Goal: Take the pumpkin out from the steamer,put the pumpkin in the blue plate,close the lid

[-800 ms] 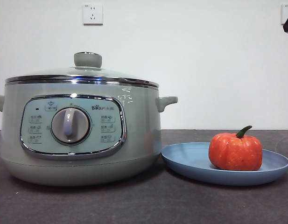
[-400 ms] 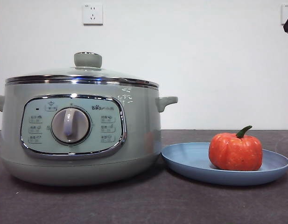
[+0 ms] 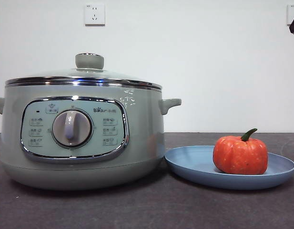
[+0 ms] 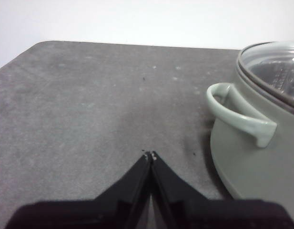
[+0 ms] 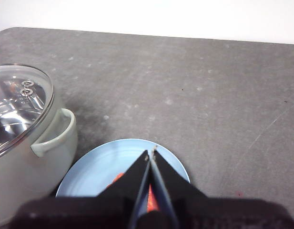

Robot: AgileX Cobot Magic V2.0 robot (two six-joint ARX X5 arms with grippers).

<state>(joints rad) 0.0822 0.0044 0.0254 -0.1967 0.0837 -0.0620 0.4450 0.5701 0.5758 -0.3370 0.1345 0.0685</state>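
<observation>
front view: a pale green steamer (image 3: 82, 133) sits on a dark table (image 3: 151, 210), its glass lid (image 3: 85, 76) seated on the chrome rim. at its 3 o'clock, touching or nearly so, lies a blue plate (image 3: 194, 164) with the orange pumpkin (image 3: 240, 155) upright on it, stem up.

left wrist view: the left gripper (image 4: 150, 155) hangs over bare table beside the steamer's side handle, jaws closed together, holding nothing.

right wrist view: the right gripper (image 5: 150, 153) hovers above the plate, jaws pressed together and empty, the pumpkin mostly hidden beneath.

the pumpkin looks light and firm, best pinched across its ribs; the lid looks heavy and breakable, best gripped by its knob.
</observation>
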